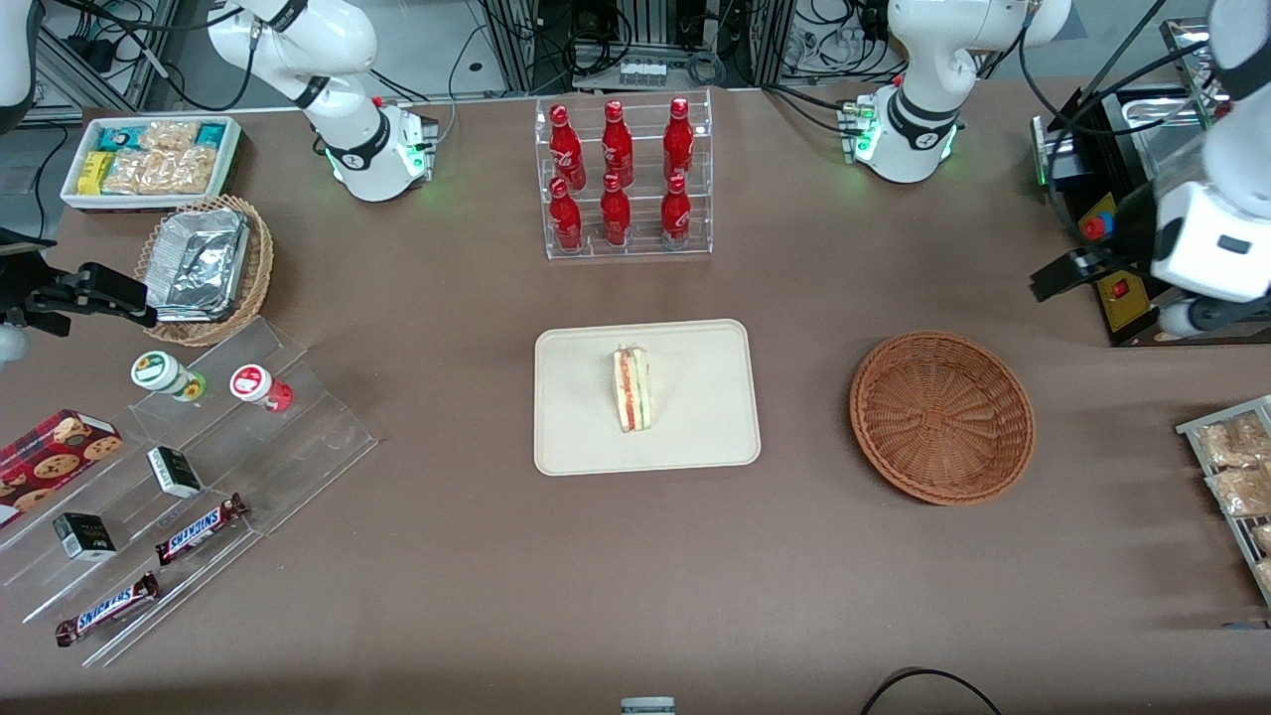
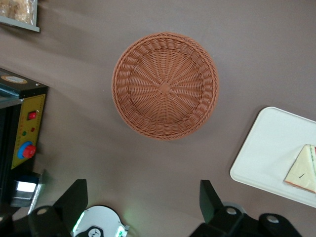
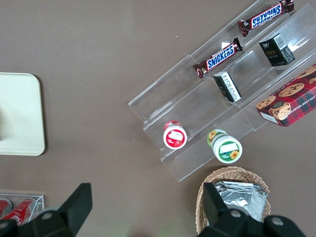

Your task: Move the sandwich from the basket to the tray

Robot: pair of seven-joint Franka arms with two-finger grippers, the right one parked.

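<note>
The sandwich (image 1: 633, 389) lies on the cream tray (image 1: 695, 427) at the middle of the table, its red and green filling edge showing. The wrist view also takes in part of the tray (image 2: 261, 158) and a corner of the sandwich (image 2: 302, 170). The reddish-brown wicker basket (image 1: 941, 417) stands beside the tray, toward the working arm's end, with nothing in it. My gripper (image 1: 1072, 273) hangs high over the table, farther from the front camera than the basket (image 2: 165, 85). The gripper (image 2: 143, 192) is open, with only bare table between its fingers.
A black control box (image 1: 1117, 283) with a red button stands by the gripper. A wire rack of snack packets (image 1: 1236, 477) sits nearer the front camera. An acrylic rack of red bottles (image 1: 628, 179) stands farther back than the tray. Foil basket (image 1: 204, 263), white bin (image 1: 149, 159) and stepped display (image 1: 189, 467) lie toward the parked arm's end.
</note>
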